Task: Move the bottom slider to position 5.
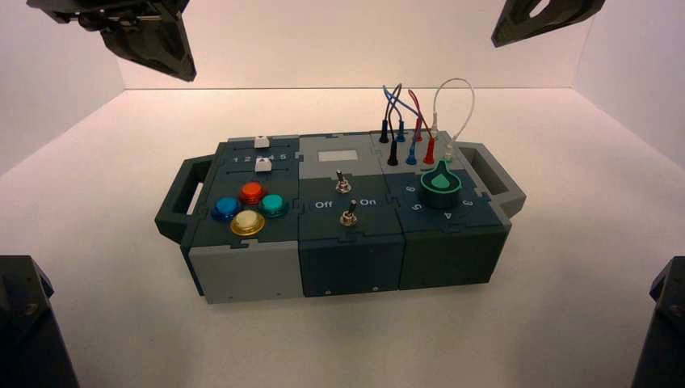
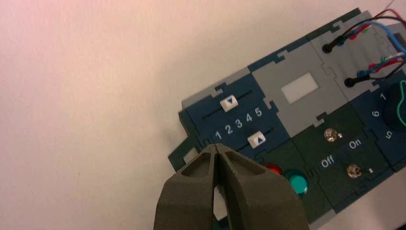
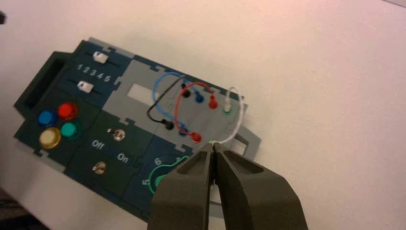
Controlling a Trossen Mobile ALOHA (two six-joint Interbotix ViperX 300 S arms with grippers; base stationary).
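Observation:
The bottom slider (image 1: 262, 166) is a small white knob on the box's dark blue panel, just behind the coloured buttons. In the left wrist view it (image 2: 257, 139) carries a blue triangle and sits about mid-track, short of the printed 5 (image 2: 258, 112). It also shows in the right wrist view (image 3: 84, 86). The twin upper slider (image 2: 230, 102) lies beyond the numeral row. My left gripper (image 2: 216, 146) is shut and empty, high above and left of the box (image 1: 187, 73). My right gripper (image 3: 213, 143) is shut and empty, high at the far right (image 1: 501, 36).
The box (image 1: 242, 279) holds red, blue, yellow and teal buttons (image 1: 250, 192), two toggle switches (image 1: 348, 216) marked Off and On, a green dial (image 1: 441, 183) and plugged wires (image 1: 412, 121). A dark handle sticks out at the left end, a grey one at the right.

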